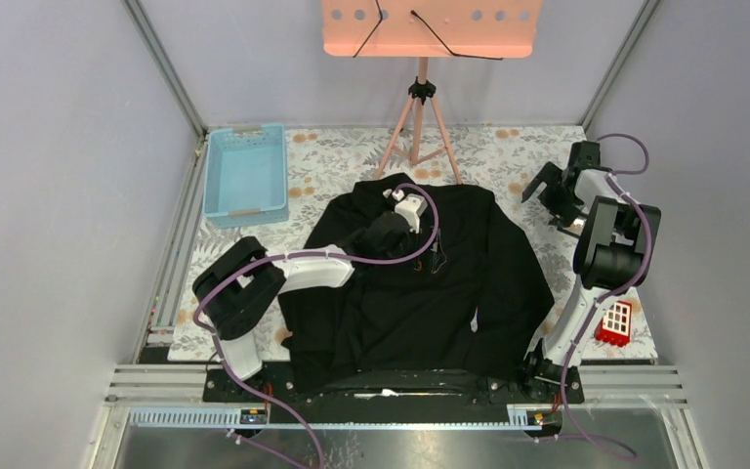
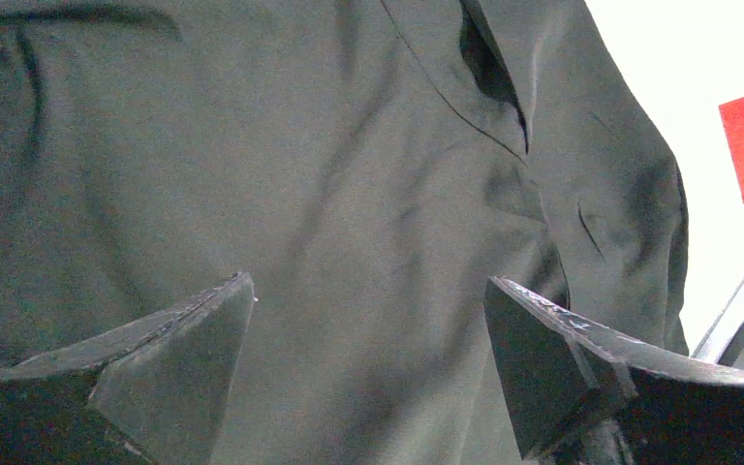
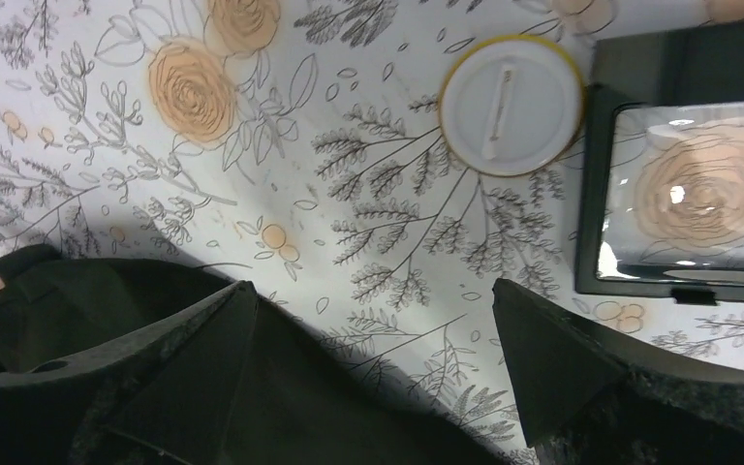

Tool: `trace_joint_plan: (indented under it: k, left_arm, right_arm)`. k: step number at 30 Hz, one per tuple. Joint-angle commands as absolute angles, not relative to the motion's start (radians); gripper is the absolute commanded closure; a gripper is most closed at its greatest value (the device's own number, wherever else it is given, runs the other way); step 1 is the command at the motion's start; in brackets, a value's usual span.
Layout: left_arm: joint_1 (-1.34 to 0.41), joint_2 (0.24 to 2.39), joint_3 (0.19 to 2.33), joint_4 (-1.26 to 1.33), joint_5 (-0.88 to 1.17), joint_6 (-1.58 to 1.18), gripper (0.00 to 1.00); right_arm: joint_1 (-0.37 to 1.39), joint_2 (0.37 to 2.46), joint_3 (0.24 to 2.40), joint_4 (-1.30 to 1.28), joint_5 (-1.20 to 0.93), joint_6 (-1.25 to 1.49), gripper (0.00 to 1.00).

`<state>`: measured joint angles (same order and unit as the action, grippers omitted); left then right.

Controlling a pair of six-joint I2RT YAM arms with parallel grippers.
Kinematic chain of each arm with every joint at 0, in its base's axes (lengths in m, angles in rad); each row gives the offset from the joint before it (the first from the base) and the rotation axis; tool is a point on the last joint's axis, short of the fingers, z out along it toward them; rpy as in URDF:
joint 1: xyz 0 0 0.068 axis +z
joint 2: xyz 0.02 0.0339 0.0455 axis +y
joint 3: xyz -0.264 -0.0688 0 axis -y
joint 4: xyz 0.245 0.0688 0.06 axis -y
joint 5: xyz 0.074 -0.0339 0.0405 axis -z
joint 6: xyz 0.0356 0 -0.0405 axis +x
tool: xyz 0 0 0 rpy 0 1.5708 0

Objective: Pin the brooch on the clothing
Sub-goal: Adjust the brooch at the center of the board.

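Note:
The clothing (image 1: 420, 283), a black collared shirt, lies spread flat across the middle of the table. My left gripper (image 1: 395, 230) hovers over its upper chest, near the collar. In the left wrist view this gripper (image 2: 368, 300) is open, with only black fabric (image 2: 329, 174) between its fingers. The brooch (image 3: 511, 105), a round white disc with a yellow rim, lies pin side up on the floral cloth. My right gripper (image 3: 368, 291) stands open a short way from it, empty, at the table's right rear (image 1: 559, 174). An edge of the shirt (image 3: 77, 300) crosses below it.
A black-framed clear box (image 3: 697, 194) sits right beside the brooch. A red crate (image 1: 613, 324) stands at the near right, a blue basket (image 1: 246, 174) at the far left, and a tripod stand (image 1: 420, 117) behind the shirt.

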<state>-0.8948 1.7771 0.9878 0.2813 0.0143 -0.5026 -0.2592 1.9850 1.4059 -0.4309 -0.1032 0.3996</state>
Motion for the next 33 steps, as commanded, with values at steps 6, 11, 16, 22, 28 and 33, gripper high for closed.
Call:
trace_joint_plan:
  k: [6,11,16,22,28,33]
  left_arm:
    - [-0.890,1.767,1.014,0.328,0.014,-0.513,0.02]
    - [-0.890,1.765,1.007,0.319,0.004,-0.509,0.02]
    - [-0.890,1.782,1.030,0.309,0.007,-0.512,0.02]
    - [-0.889,1.773,1.023,0.306,0.004,-0.511,0.02]
    - [-0.890,1.767,1.011,0.306,0.004,-0.509,0.03]
    - [-0.889,1.775,1.015,0.307,0.004,-0.510,0.03]
  right_arm:
    - [-0.128,1.997,1.479,-0.447,-0.151,0.391,0.00]
    - [-0.102,2.111,1.648,-0.530,-0.250,0.329,0.00]
    - [-0.099,2.230,1.845,-0.670,-0.221,0.273,0.00]
    - [-0.132,2.318,1.950,-0.772,-0.126,0.256,0.00]
    - [-0.166,2.232,1.828,-0.678,-0.056,0.297,0.00]
    - [-0.166,2.186,1.787,-0.611,-0.065,0.236,0.00]
